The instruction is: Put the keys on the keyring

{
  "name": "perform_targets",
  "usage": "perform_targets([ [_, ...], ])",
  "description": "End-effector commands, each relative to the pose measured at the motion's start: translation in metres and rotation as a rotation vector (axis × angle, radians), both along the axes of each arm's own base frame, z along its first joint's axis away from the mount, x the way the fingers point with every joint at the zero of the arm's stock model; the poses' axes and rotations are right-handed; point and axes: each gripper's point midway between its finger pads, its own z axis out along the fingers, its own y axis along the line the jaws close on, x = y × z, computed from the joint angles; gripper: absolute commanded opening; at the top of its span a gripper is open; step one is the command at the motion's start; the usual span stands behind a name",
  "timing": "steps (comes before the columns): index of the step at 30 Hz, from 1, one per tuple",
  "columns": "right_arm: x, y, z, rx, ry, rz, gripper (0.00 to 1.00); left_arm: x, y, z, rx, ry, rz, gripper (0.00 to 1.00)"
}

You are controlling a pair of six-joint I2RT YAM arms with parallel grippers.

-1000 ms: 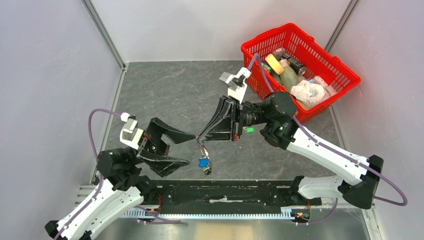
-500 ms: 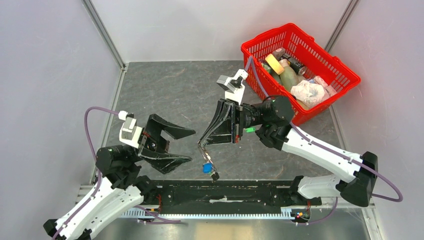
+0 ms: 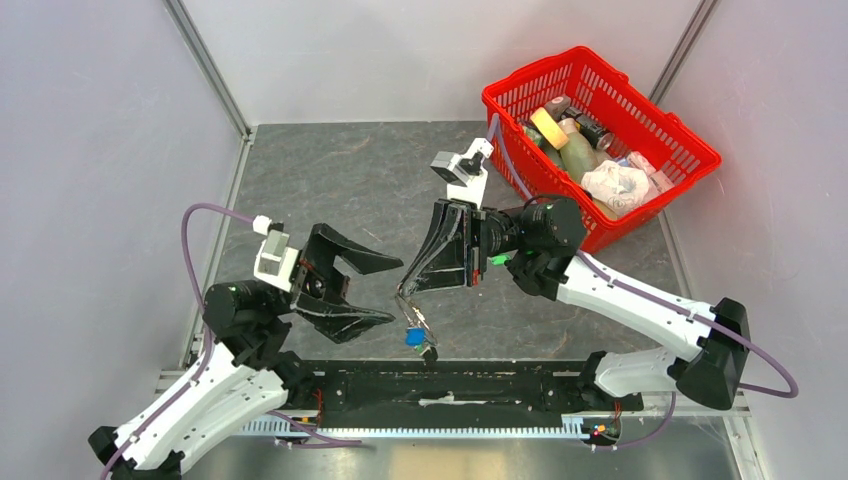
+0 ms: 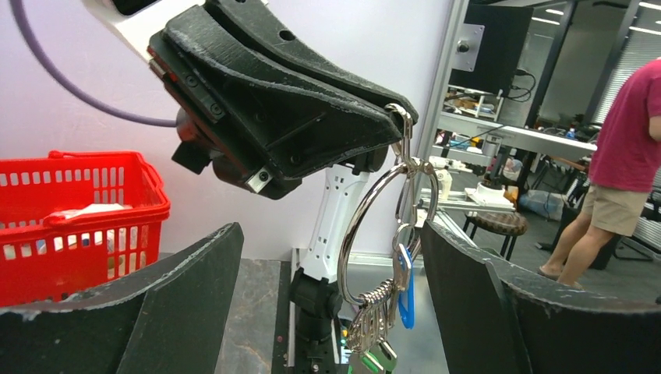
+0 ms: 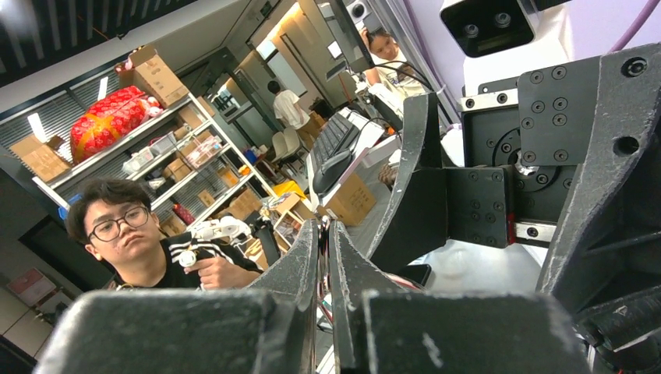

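The keyring (image 4: 348, 245), a large silver wire loop, hangs in the air from my right gripper (image 3: 402, 289), which is shut on its top. Several silver keys (image 4: 379, 310) dangle in a bunch at the ring's bottom, among them one with a blue head (image 4: 406, 285) and one with a green head (image 4: 372, 361). From above, the blue head (image 3: 411, 337) and a dark head (image 3: 428, 352) hang just over the table's near edge. My left gripper (image 3: 396, 292) is open and empty, and its two fingers flank the hanging ring without touching it. In the right wrist view the fingers (image 5: 351, 273) are pressed together and mostly hide the ring.
A red basket (image 3: 493, 99) full of bottles, tape and wrapped items stands at the back right, also visible past the left finger (image 4: 78, 210). The black rail (image 3: 450, 385) with both arm bases runs along the near edge, right below the keys.
My left gripper has moved right, towards the hanging ring, still wide open. The right gripper shifted slightly towards the front, and the keys now hang a little lower and nearer the front edge.
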Motion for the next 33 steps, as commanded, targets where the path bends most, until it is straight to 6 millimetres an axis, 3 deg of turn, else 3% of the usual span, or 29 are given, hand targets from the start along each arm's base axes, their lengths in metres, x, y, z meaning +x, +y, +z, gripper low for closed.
perform_targets([
  [1, -0.008, -0.007, 0.016, 0.062, -0.02, 0.034, 0.0, -0.021, 0.006, 0.022, -0.05, -0.123, -0.07, 0.91],
  [11, -0.005, -0.003, 0.018, 0.078, -0.002, 0.054, 0.0, -0.03, 0.003, 0.024, -0.055, -0.15, -0.159, 0.9],
  [16, -0.005, -0.003, 0.021, 0.084, -0.002, 0.056, 0.0, -0.03, 0.002, 0.021, -0.046, -0.152, -0.164, 0.83],
  [29, -0.006, -0.005, 0.028, 0.109, -0.01, 0.061, 0.0, -0.035, 0.002, 0.019, -0.025, -0.159, -0.19, 0.35],
  [31, -0.007, -0.006, 0.029, 0.112, -0.012, 0.063, 0.0, -0.036, 0.002, 0.018, -0.02, -0.162, -0.199, 0.19],
  [32, -0.007, -0.006, 0.029, 0.112, -0.012, 0.063, 0.0, -0.036, 0.002, 0.019, -0.021, -0.161, -0.2, 0.03],
  [33, -0.007, -0.005, 0.028, 0.11, -0.012, 0.064, 0.0, -0.036, 0.002, 0.019, -0.021, -0.161, -0.198, 0.02],
])
